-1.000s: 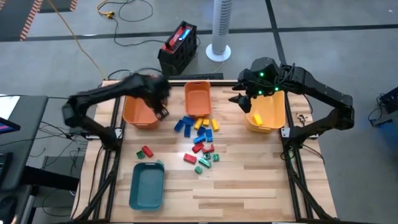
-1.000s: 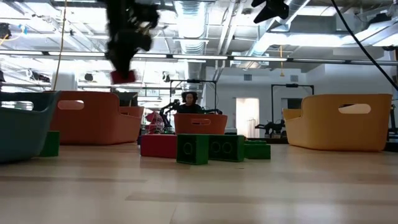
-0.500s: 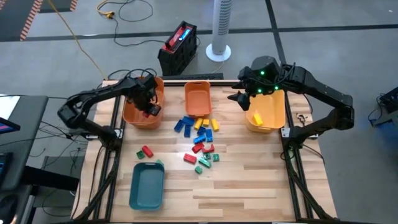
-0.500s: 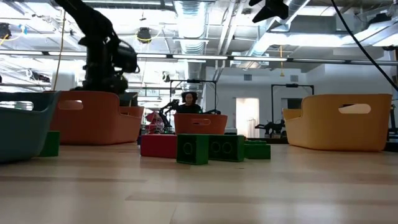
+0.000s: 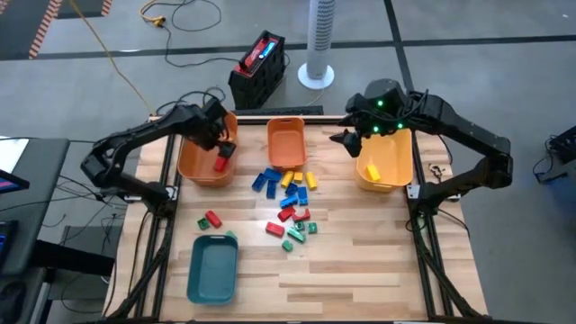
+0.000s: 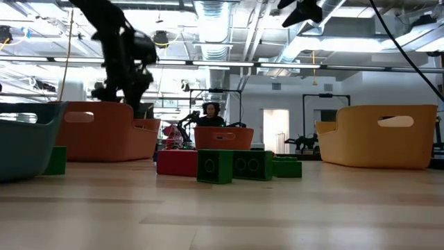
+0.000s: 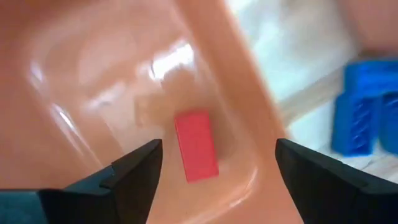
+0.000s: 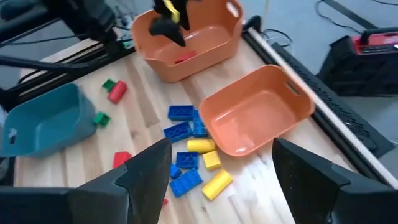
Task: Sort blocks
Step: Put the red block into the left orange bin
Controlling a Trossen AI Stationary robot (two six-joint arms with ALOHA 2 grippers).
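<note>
in the high view, the left end effector (image 5: 219,142) is seen at upper left of centre, over the left orange bin (image 5: 191,164), with a red block (image 5: 220,164) lying inside that bin just below it. the middle orange bin (image 5: 287,144) is placed at upper centre, the yellow bin (image 5: 387,166) at right and the teal bin (image 5: 212,270) at lower left of the wooden tabletop (image 5: 360,261). the blocks (image 5: 290,205), blue, yellow, red and green, are scattered in the centre, below the middle bin; another red block (image 5: 212,220) lies apart, just above the teal bin. the right end effector (image 5: 347,139) is held at the yellow bin's upper left corner. in the low view, the left end effector (image 6: 127,87) is seen at upper left above the left orange bin (image 6: 104,132), and green blocks (image 6: 232,165) beside a red one stand in the centre of the tabletop. in the left wrist view, the red block (image 7: 196,146) is seen lying free on the bin floor at centre, with the two dark fingers (image 7: 134,171) spread wide on either side and holding nothing; blue blocks (image 7: 367,112) show at right. in the right wrist view, the fingers (image 8: 149,171) are spread wide and empty at the lower edge, with blue and yellow blocks (image 8: 193,155) at lower centre beside the middle orange bin (image 8: 255,112).
</note>
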